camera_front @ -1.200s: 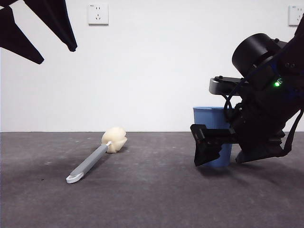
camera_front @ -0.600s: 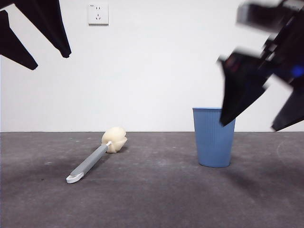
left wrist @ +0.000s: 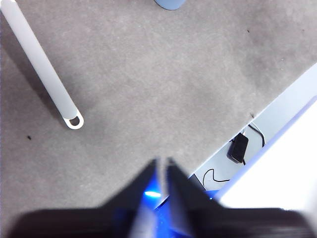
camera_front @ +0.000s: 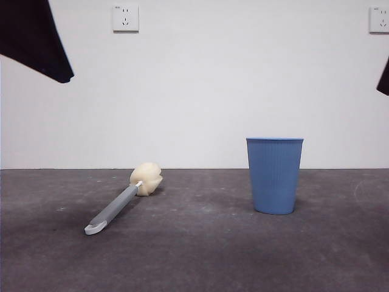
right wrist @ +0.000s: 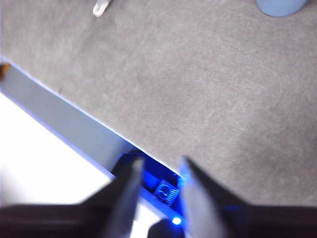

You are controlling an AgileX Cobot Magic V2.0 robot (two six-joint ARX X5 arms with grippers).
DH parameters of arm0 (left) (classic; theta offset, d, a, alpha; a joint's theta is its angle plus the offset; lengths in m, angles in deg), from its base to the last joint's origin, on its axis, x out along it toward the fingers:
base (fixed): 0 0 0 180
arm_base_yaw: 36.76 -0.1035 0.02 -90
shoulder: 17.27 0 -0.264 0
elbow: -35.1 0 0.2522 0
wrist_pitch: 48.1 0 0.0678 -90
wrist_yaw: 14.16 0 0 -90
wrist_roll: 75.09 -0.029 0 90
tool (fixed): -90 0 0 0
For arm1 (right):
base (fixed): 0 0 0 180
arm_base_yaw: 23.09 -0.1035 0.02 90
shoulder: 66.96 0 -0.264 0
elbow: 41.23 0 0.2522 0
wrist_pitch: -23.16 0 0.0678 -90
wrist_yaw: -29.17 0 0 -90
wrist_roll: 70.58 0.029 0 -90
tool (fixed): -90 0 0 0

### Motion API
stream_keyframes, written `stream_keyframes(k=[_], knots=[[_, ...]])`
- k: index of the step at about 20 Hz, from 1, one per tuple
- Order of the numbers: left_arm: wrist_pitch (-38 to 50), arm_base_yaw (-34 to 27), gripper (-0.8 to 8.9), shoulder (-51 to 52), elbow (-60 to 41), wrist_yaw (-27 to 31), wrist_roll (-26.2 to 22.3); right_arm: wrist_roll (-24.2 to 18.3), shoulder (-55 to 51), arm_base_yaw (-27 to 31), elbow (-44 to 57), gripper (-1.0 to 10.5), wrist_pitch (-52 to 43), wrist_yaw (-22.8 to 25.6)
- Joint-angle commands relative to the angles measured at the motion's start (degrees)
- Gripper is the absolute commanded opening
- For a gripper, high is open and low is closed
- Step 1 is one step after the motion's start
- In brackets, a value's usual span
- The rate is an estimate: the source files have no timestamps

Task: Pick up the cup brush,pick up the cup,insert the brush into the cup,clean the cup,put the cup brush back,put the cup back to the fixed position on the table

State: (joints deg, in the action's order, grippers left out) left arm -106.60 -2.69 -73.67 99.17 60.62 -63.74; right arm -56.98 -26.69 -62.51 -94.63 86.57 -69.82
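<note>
The cup brush lies flat on the table at the left, with its cream sponge head to the back and its white looped tip to the front. The blue ribbed cup stands upright at the right, with nothing in it or touching it. My left gripper is shut and empty, high above the brush's handle. My right gripper is open and empty, high over the table's edge and far from the cup. In the front view each arm is only a dark tip, one at the top left and one at the right edge.
A white wall with two sockets stands behind the table. The wrist views show the table's near edge, with a black cable and plug below it.
My right gripper has let go of the cup and risen up and to the right, almost out of the front view. The cup stays upright. The left arm's tip has moved slightly down and left.
</note>
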Motion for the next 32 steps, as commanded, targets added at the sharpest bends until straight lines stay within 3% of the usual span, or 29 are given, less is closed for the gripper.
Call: stream_keyframes(k=[1,12,14,16,18,21,23,27,32], knots=[[0.1,0.1,-0.03,0.0,-0.1,0.1,-0.9,2.4,-0.2,-0.1,-0.2,0.0,-0.3,0.2],[0.1,0.2,-0.03,0.2,-0.1,-0.1,-0.9,2.8,-0.2,-0.1,-0.2,0.0,-0.5,3.3],[1.9,-1.0,-0.03,2.5,-0.1,7.4,-6.0,2.8,-0.2,-0.1,-0.2,0.0,-0.5,3.3],[4.3,-3.9,-0.03,5.9,-0.3,12.3,-11.9,2.8,-0.2,-0.1,-0.2,0.0,-0.5,3.4],[12.3,-9.5,-0.03,12.0,-3.1,11.3,-15.8,2.8,-0.2,-0.1,-0.2,0.0,-0.5,3.3],[30.1,-21.0,-0.03,23.7,-13.3,8.8,-15.9,2.8,-0.2,-0.1,-0.2,0.0,-0.5,3.3],[37.0,-26.4,-0.03,30.7,-20.7,9.0,-15.9,2.8,-0.2,-0.1,-0.2,0.0,-0.5,3.3],[40.0,-32.6,-0.03,41.2,-33.4,9.1,-15.9,2.8,-0.2,-0.1,-0.2,0.0,-0.5,3.3],[40.0,-34.9,-0.03,49.8,-44.9,9.2,-14.2,2.8,-0.2,-0.1,-0.2,0.0,-0.5,3.3]])
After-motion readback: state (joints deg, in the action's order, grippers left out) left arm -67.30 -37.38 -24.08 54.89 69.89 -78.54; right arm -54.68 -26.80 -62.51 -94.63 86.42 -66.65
